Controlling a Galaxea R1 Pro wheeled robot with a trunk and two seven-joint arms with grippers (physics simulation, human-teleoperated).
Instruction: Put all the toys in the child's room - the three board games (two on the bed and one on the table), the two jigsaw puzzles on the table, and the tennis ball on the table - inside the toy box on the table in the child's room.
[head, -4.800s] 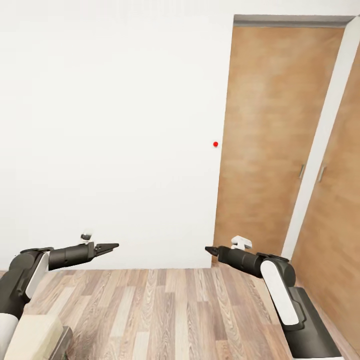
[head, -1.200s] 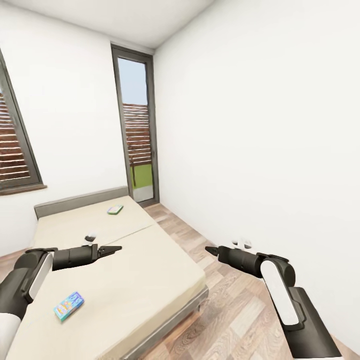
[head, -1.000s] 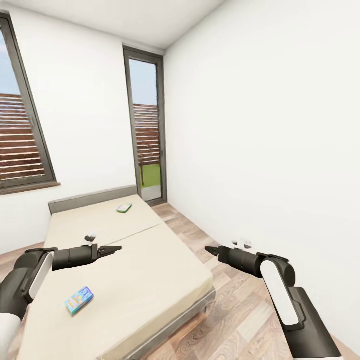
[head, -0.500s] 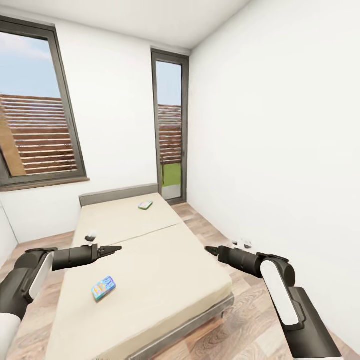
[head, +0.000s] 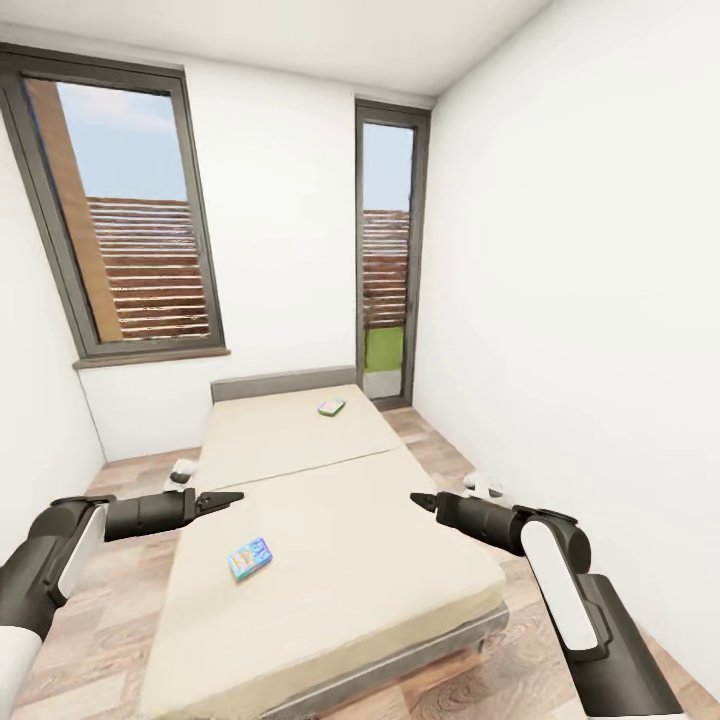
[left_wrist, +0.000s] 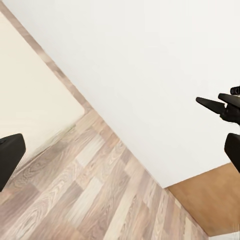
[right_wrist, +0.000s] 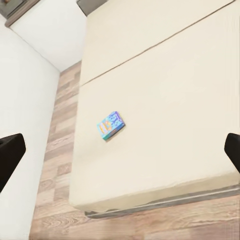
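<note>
The blue game box (head: 250, 557) lies on the bed (head: 400, 560), slightly below and ahead of the left gripper (head: 228, 497), which is nearer than the right gripper (head: 420, 499). Its long axis runs diagonally. Both grippers are open and hold nothing.

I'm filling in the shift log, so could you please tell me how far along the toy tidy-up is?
Nothing looks packed yet. The blue board game and the white-green board game lie on the bed. The left gripper and right gripper carry nothing. Everything remains to be done.

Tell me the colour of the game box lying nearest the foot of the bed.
Mostly blue with yellow-orange cover art: the board game, clearest in the right wrist view.
</note>
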